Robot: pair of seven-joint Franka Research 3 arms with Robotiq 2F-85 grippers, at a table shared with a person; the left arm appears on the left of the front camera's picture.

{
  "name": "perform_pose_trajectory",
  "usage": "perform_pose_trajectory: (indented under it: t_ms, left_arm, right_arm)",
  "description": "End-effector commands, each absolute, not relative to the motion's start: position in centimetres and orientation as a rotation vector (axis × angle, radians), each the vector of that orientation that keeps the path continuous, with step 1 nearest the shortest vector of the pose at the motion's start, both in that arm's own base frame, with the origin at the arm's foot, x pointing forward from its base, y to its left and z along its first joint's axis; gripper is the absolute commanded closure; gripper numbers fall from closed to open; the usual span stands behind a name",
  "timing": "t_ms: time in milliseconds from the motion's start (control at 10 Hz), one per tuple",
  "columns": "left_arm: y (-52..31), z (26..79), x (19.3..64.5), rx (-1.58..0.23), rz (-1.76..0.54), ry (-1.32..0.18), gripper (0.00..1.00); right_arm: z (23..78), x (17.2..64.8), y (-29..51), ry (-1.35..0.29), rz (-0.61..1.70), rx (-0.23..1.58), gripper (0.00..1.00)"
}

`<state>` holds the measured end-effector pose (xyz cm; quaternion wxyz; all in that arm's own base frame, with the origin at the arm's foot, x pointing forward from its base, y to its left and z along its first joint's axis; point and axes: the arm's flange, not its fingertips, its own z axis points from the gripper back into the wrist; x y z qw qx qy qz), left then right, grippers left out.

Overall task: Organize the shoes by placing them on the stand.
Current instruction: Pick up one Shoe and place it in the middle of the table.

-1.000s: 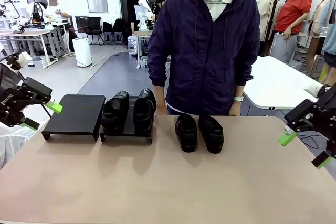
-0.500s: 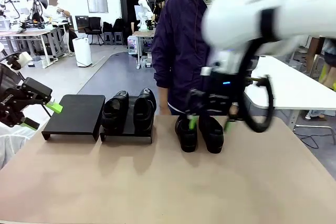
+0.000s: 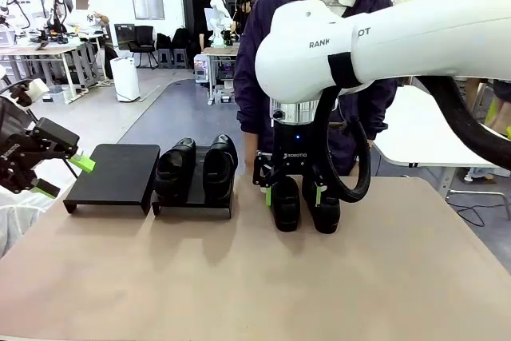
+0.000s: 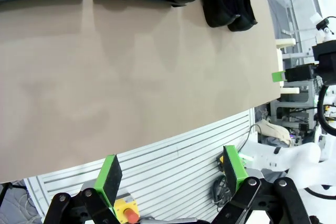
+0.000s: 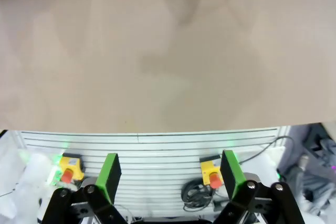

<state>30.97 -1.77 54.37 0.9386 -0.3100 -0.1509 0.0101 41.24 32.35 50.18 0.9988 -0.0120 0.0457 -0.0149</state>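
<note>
Right gripper (image 3: 293, 196) hangs wide open short of the loose pair of shoes (image 3: 285, 212) on the bench (image 3: 239, 277), not touching them. The other pair (image 3: 176, 169) sits on the right stand tray (image 3: 192, 205). Left gripper (image 3: 64, 176), open too, hovers beside the left tray (image 3: 116, 172).

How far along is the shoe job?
Done: the first pair stands on the right-hand tray. In hand: the right gripper, jaws open, is still high above the table, short of the second pair, with nothing gripped. Left: that pair must go onto the empty tray; the left gripper hangs open beside it.
</note>
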Motion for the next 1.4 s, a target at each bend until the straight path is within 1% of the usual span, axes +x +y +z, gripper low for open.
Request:
perform_pose_trajectory:
  t_ms: [0,100,300,600,800,900,1100,1200,1300]
  left_arm:
    - [-1.6,54.1,30.9,-0.655,0.001,-0.313,0.0]
    - [-1.6,54.1,30.9,-0.655,0.001,-0.313,0.0]
    - [-1.6,54.1,30.9,-0.655,0.001,-0.313,0.0]
    - [-1.6,54.1,30.9,-0.655,0.001,-0.313,0.0]
    - [-1.6,54.1,30.9,-0.655,0.001,-0.313,0.0]
    - [-1.6,54.1,30.9,-0.655,0.001,-0.313,0.0]
    - [-1.6,54.1,30.9,-0.655,0.001,-0.313,0.0]
    - [-1.6,54.1,30.9,-0.655,0.001,-0.313,0.0]
    - [-1.6,54.1,30.9,-0.655,0.001,-0.313,0.0]
  right_arm:
    - [49.0,42.8,33.7,0.064,0.026,-0.07,0.0]
    - [48.0,45.3,34.2,0.068,0.048,-0.073,0.0]
    - [46.5,50.5,34.1,0.02,0.032,-0.088,0.0]
    - [43.6,55.8,33.6,-0.062,-0.012,-0.086,0.0]
    - [42.3,57.6,33.0,-0.112,-0.056,-0.066,0.0]
    - [42.0,58.0,33.0,-0.091,-0.068,-0.043,0.0]
    - [42.5,57.3,32.6,-0.063,-0.028,-0.06,0.0]
    - [41.9,58.0,32.5,-0.074,-0.036,-0.052,0.0]
    - [41.1,58.9,32.3,-0.136,-0.038,-0.043,0.0]
